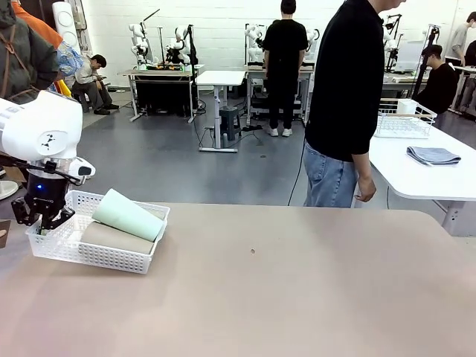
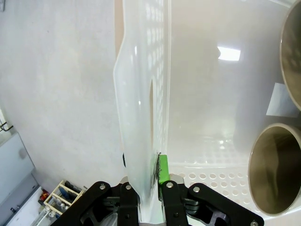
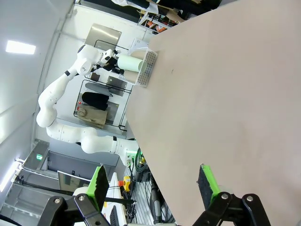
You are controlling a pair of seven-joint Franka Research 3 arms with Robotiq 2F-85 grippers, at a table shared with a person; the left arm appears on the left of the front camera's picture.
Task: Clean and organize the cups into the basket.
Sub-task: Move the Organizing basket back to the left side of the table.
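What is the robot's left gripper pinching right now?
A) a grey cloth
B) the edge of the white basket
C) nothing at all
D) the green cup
B: the left gripper is shut on the thin wall of the basket, while the mint green cup just lies inside it.

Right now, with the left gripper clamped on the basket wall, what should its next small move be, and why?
Probably a short pull of the basket further onto the table. The left gripper is shut on its wall, the basket sits at the table's left edge, and the mint cup lies loosely atop a taupe cup, so go slowly.
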